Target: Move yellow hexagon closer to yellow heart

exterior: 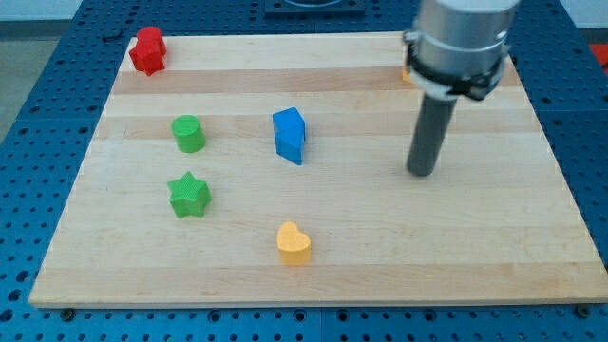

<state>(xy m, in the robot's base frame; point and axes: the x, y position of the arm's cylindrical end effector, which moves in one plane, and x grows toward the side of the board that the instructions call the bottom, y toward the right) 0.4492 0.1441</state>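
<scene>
My tip [421, 173] rests on the wooden board [313, 275] in its right half, at about 3 o'clock from the blue block [290, 135] and well apart from it. The rod ends plain, with no jaws or fingers to spread or press together, and it touches no block. The yellow hexagon [407, 72] shows only as a small yellow-orange sliver near the board's top right corner, at about 12 o'clock from my tip; the arm's grey housing [459, 43] covers nearly all of it, so I cannot tell which way it points or where its long axis runs. The yellow heart [294, 242] lies near the board's bottom edge, at roughly 8 o'clock from my tip and well apart from the hexagon; its 2 lobes face the view's top and its point faces the view's bottom left, so its long axis runs roughly from 1 o'clock to 7 o'clock. The blue block stands at 12 o'clock from the heart. A green cylinder [189, 133] sits at 9 o'clock from the blue block, a green star [189, 195] just below it at 6 o'clock. A red block [148, 50] sits in the board's top left corner.
</scene>
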